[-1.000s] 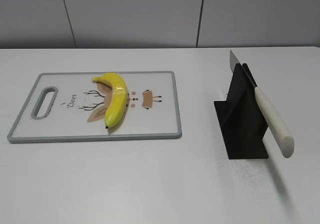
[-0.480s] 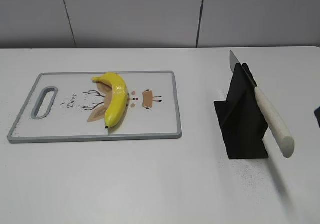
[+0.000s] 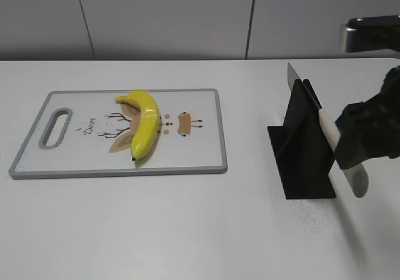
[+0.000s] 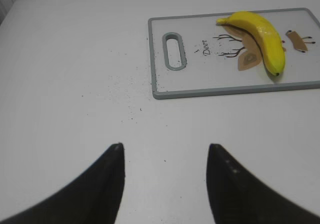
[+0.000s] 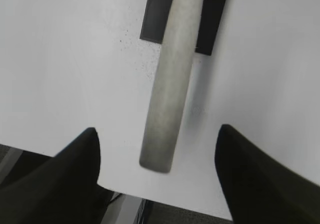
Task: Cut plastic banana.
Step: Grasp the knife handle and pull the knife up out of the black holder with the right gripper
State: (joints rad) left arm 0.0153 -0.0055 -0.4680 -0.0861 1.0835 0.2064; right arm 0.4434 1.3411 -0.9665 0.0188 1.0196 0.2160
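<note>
A yellow plastic banana (image 3: 144, 121) lies on a white cutting board (image 3: 194, 158) with a grey rim at the left; both also show in the left wrist view, the banana (image 4: 262, 34) on the board (image 4: 200, 84). A knife with a pale handle (image 3: 329, 132) rests slanted in a black stand (image 3: 300, 152) at the right. My right gripper (image 3: 365, 139) hangs over the handle; in the right wrist view it (image 5: 157, 144) is open, with the handle's end (image 5: 167, 99) between its fingers, untouched. My left gripper (image 4: 165, 151) is open and empty over bare table.
The cutting board has a slot handle (image 3: 55, 128) at its left end. Dark specks lie on the white table left of the board (image 4: 125, 99) and by the stand's foot (image 5: 135, 49). The table runs on in front of the knife handle.
My right arm has come into the exterior view from the right and now sits over the knife handle. The banana, board, knife and stand have not moved.
</note>
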